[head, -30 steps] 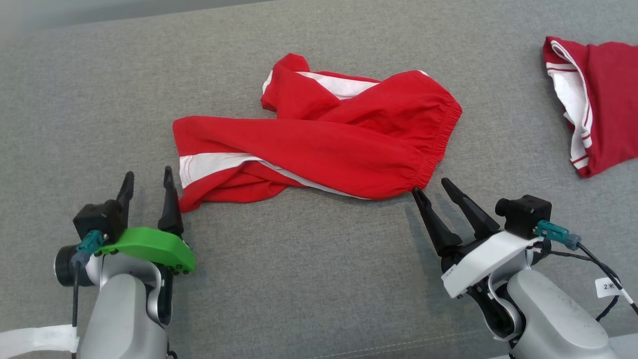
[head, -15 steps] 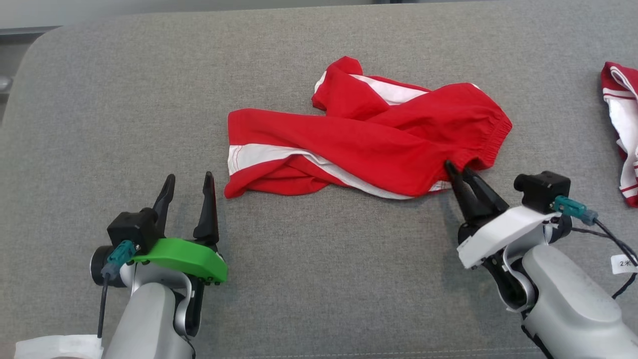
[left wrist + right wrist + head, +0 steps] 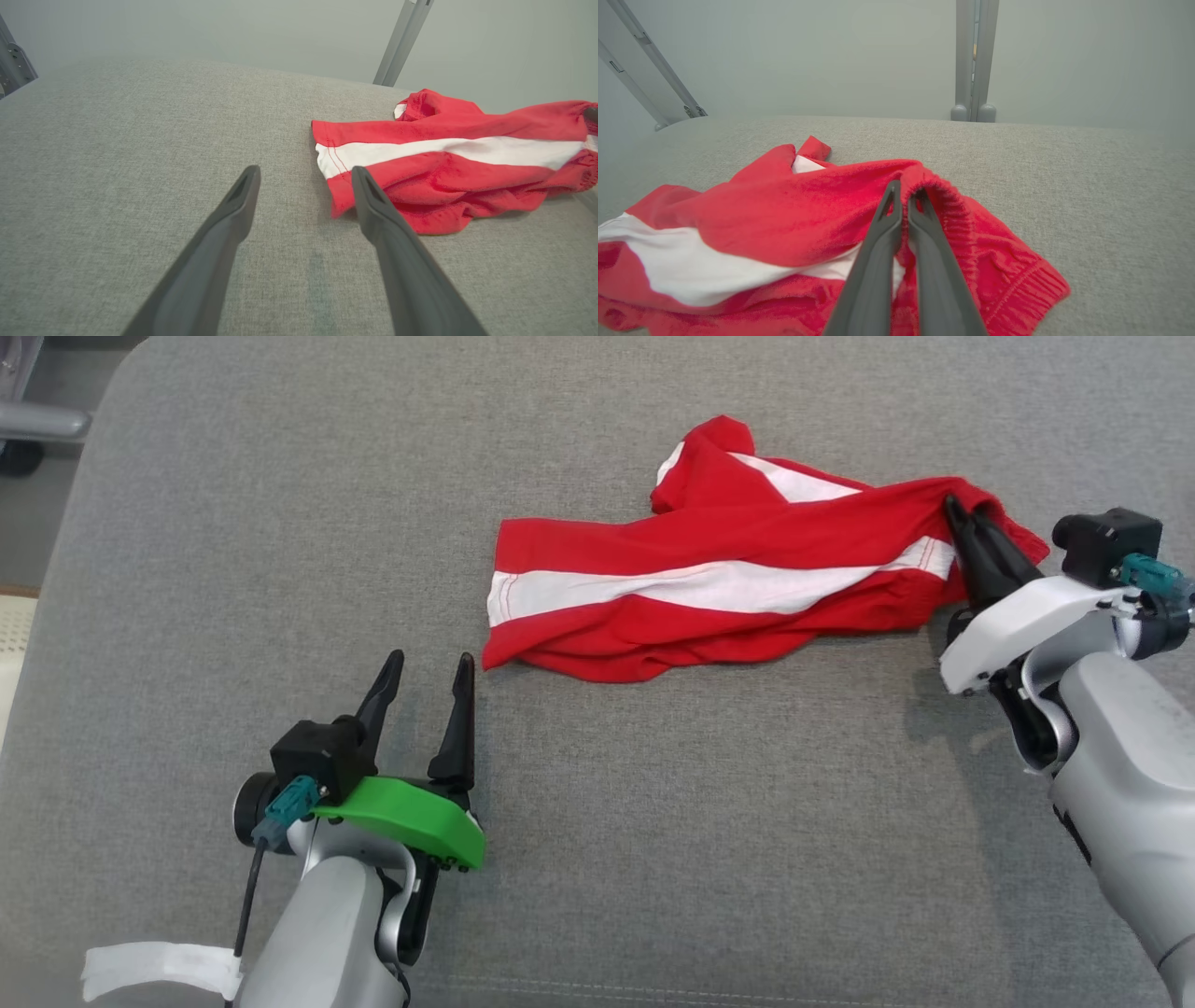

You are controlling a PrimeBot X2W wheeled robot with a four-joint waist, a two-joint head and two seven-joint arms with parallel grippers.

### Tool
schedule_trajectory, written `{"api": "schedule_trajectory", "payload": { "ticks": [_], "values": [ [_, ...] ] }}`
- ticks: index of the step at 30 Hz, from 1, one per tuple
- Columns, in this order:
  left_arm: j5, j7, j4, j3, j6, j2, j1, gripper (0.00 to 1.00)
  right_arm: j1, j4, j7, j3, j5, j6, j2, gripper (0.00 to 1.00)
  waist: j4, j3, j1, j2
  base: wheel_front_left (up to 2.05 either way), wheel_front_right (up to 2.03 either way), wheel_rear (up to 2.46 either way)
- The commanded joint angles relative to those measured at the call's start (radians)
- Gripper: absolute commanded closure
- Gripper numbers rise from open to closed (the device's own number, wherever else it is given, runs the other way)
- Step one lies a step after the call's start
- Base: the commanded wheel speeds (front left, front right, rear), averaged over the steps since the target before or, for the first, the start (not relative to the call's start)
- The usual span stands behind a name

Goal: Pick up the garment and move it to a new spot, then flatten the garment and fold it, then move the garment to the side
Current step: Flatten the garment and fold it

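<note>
Red garment with a white stripe lies crumpled on the grey cushion, right of centre. Right gripper is clenched on the garment's elastic waistband end. Fabric bunches over the fingertips, so the exact pinch point is hard to see. Left gripper has its fingers wide apart, holding nothing, over bare cushion near the garment's near-left corner, not touching. Second leg is mostly tucked behind. Right forearm is cut off at the frame edge.

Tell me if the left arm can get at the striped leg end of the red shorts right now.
Probably yes. The left gripper stands open, and the leg end of the shorts lies just ahead to its right, with bare grey cushion between. The right gripper grips the waistband at the other end.
</note>
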Motion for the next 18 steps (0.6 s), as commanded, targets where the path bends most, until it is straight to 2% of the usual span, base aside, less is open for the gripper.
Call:
{"api": "schedule_trajectory", "payload": {
  "ticks": [1,7,8,9,13,18],
  "values": [
    [-0.004,0.000,-0.004,-0.005,0.004,0.002,-0.014,0.00,-0.021,0.016,0.000,-0.009,-0.007,-0.001,-0.008,1.00,0.030,0.024,0.0000,0.0000,0.00,0.00,0.00],
    [-0.031,0.000,-0.026,-0.056,0.016,0.002,-0.019,0.00,-0.097,0.172,0.000,-0.032,-0.054,-0.001,-0.023,1.00,0.070,0.046,0.0000,0.0000,0.00,0.00,0.00],
    [-0.034,0.000,-0.029,-0.061,0.018,0.002,-0.019,0.00,-0.108,0.192,0.000,-0.047,-0.055,-0.001,-0.023,0.55,0.074,0.048,0.0000,0.0000,0.00,0.00,0.00],
    [-0.038,0.000,-0.031,-0.064,0.021,0.002,-0.017,0.00,-0.114,0.212,0.000,-0.058,-0.054,-0.001,-0.019,0.00,0.076,0.049,0.0000,0.0000,0.00,0.00,0.00],
    [-0.043,0.000,-0.034,-0.066,0.029,0.002,-0.005,0.00,-0.104,0.212,0.000,-0.082,-0.047,-0.001,-0.007,0.00,0.071,0.040,0.0000,0.0000,0.00,0.00,0.00],
    [-0.034,0.000,-0.029,-0.038,0.032,0.002,0.022,0.00,-0.017,0.117,0.000,-0.079,-0.009,-0.001,0.000,0.00,0.032,0.001,0.0000,0.0000,0.00,0.00,0.00]
  ]
}}
